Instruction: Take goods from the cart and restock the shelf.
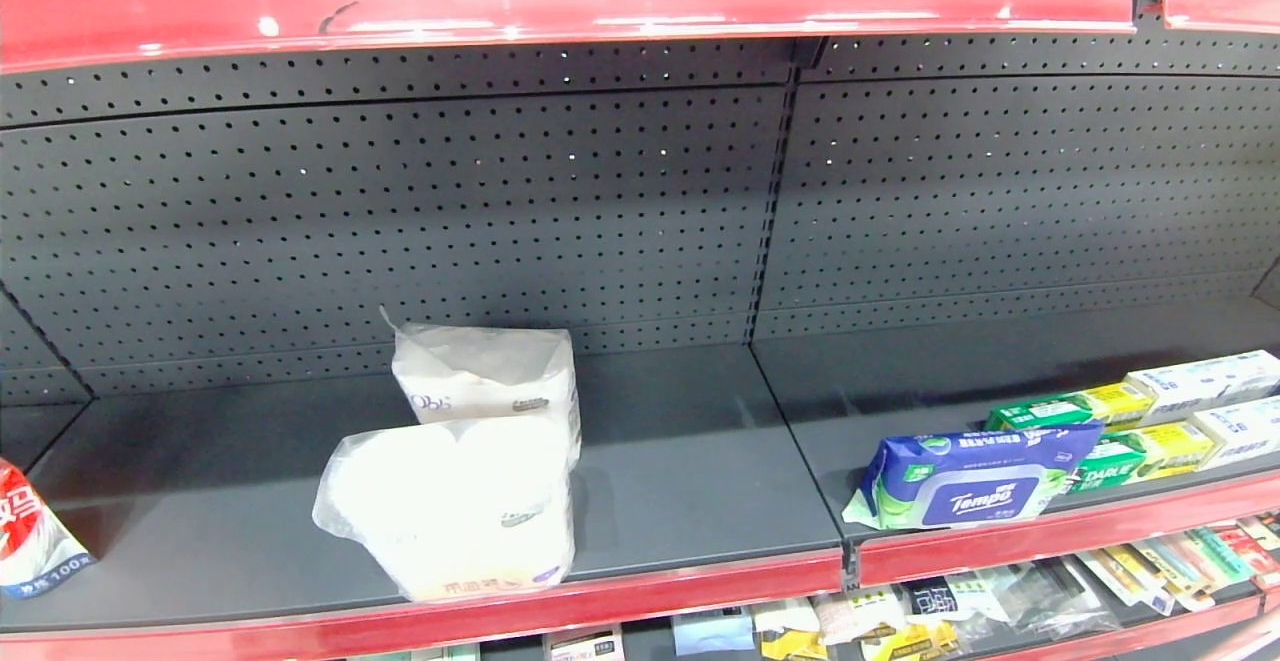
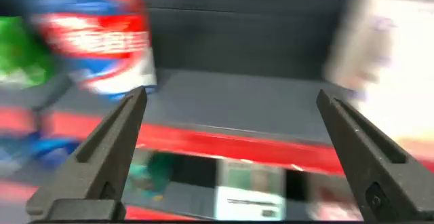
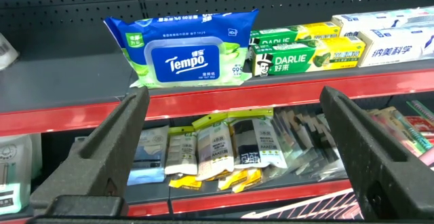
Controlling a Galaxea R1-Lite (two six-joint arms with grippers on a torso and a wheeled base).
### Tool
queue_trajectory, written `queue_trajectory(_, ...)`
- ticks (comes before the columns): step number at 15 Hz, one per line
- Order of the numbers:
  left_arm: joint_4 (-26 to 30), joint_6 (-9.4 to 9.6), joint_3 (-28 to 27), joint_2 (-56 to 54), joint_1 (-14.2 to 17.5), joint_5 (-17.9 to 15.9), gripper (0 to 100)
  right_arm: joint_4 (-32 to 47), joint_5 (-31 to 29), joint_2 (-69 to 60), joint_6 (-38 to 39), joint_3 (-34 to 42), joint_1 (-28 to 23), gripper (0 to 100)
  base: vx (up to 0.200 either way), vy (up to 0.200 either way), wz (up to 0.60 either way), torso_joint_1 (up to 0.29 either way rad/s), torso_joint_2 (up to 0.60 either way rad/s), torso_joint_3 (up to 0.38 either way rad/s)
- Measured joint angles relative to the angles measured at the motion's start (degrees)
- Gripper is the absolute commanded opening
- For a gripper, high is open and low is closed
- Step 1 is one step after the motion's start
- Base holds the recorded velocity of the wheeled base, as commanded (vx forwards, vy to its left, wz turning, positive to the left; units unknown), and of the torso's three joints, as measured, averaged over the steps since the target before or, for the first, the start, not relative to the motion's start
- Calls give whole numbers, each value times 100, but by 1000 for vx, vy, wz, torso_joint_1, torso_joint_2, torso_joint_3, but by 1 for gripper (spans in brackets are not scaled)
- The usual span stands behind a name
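Left gripper (image 2: 230,94) and right gripper (image 3: 235,91) gape wide, empty, facing the shelf (image 1: 690,461).
Tissue packs (image 1: 460,506) stand near its front edge: probably light, soft, slippery-filmed; best pinched across the sides.

Dark grey shelf (image 1: 700,481) had a red front lip. Back panel (image 1: 400,211) was dark grey, dotted with rows of small holes. Tissue packs (image 1: 460,511) were white in milky wrap. Wipes pack (image 1: 970,486) was blue with green and a white label. Toothpaste boxes (image 1: 1060,411) were green and yellow; carton boxes (image 1: 1210,381) white with blue print. Corner bag (image 1: 30,541) was red, white, blue. Left gripper (image 2: 230,94) and right gripper (image 3: 234,91) had dark grey jaws. Green blur (image 2: 24,61) was possibly another pack.
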Motion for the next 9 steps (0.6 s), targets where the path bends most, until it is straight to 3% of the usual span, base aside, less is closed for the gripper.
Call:
queue_trajectory(1, 0, 269, 0, -4, 2, -482, 100, 0, -2, 0, 0, 0, 0, 100, 0, 0, 0, 0, 0, 0)
queue_trajectory(2, 13, 496, 0, -9, 2, -1454, 100, 0, -2, 0, 0, 0, 0, 100, 0, 0, 0, 0, 0, 0)
queue_trajectory(3, 88, 592, -5, -11, 6, -2214, 100, 0, 0, 0, 0, 0, 2, 100, 0, 0, 0, 0, 0, 0)
queue_trajectory(4, 166, 564, -26, -12, 39, -2522, 100, 0, 0, 0, 0, 0, 2, 100, 0, 0, 0, 0, 0, 0)
queue_trajectory(5, 172, 414, -39, -26, 108, -2337, 100, 0, -2, 0, -16, 0, 0, 100, 0, 0, 0, 0, 0, 0)
queue_trajectory(7, 82, 68, -39, -124, 347, -1067, 100, 5, -2, 0, -21, 0, 2, 100, 0, 0, 0, 0, 0, 0)
queue_trajectory(8, 24, -32, -22, -251, 511, -878, 100, 5, 0, 0, -18, 0, 0, 100, 0, 0, 0, 0, 0, 0)
queue_trajectory(9, -4, -29, -9, -343, 618, -964, 100, 5, 0, 0, -18, 0, 0, 100, 0, 0, 0, 0, 0, 0)
